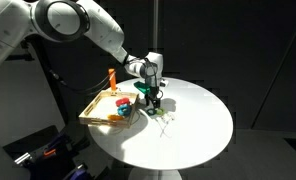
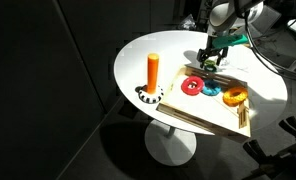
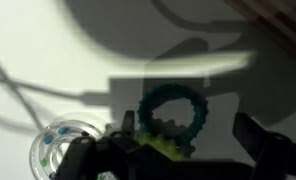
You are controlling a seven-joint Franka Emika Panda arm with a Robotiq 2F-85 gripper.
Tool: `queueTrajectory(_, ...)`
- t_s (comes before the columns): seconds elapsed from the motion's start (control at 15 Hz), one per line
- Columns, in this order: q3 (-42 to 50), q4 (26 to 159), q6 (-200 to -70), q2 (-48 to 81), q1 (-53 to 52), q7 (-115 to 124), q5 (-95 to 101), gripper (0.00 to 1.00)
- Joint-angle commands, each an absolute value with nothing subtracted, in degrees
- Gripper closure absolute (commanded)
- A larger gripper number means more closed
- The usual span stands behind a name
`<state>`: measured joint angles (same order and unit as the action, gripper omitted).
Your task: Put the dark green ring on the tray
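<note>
reading an exterior view, the wooden tray (image 1: 93, 113) sits left of centre on the white table (image 1: 198, 120); the gripper (image 1: 153, 98) hangs just right of it. in the wrist view, the dark green ring (image 3: 173, 110) lies at frame centre on the table, between jaws spread apart, not gripped.
</note>
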<state>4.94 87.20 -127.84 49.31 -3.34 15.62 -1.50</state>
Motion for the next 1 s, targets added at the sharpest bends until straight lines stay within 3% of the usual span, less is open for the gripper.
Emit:
queueTrajectory(0.0, 5.9, 85.9, -129.9, 50.8, -4.1, 17.9, -0.5, 0.0)
queueTrajectory(0.4, 5.7, 87.1, -134.4, 51.4, -3.7, 18.6, -1.5, 0.0)
queueTrajectory(0.47, 5.6, 87.2, -134.6, 51.2, -3.6, 18.7, -1.7, 0.17)
queueTrajectory(0.53, 5.6, 87.4, -134.8, 51.1, -3.5, 18.8, -1.9, 0.27)
queueTrajectory(0.73, 5.3, 87.7, -135.4, 50.6, -3.4, 19.4, -2.5, 0.5)
queueTrajectory(0.93, 5.2, 88.1, -135.1, 49.9, -3.0, 19.8, -2.9, 0.56)
